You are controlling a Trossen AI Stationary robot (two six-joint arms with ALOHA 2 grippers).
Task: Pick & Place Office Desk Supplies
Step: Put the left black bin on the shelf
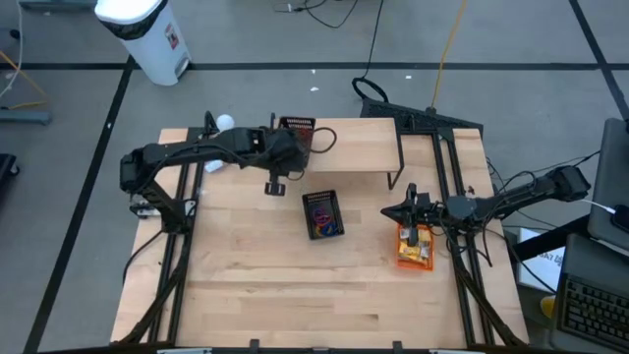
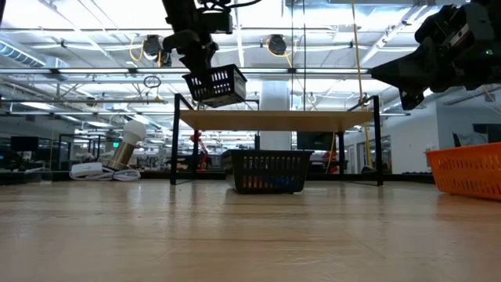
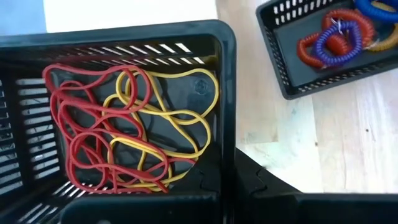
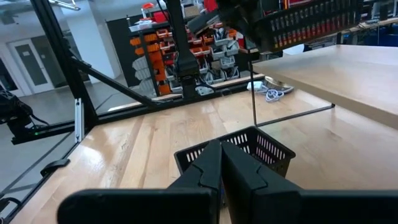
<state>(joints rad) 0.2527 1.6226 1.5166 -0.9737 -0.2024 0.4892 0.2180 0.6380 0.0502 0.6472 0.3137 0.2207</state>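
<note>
My left gripper (image 1: 293,141) is shut on a small black mesh basket (image 2: 216,84) and holds it high over the table's far part, beside the wooden riser shelf (image 1: 354,147). Red and yellow rubber bands (image 3: 124,124) lie tangled on that basket's floor. A second black basket (image 1: 322,214) stands on the table's middle and holds red, purple, orange and blue coiled cords (image 3: 339,34). My right gripper (image 4: 221,162) is shut on nothing at the right, above an orange basket (image 1: 415,246). My left gripper holds the small basket by the rim of one side wall (image 2: 190,77), coming at it from above and slanting down. The basket's own wall hides how the fingers sit on the rim. The basket hangs tilted and clear of the table, higher than the riser's top.
The riser shelf (image 2: 274,119) stands on thin black legs at the far centre-right. A white ball on a metal stand (image 1: 224,123) lies at the far left. Bare wood stretches across the near half of the table (image 1: 295,295).
</note>
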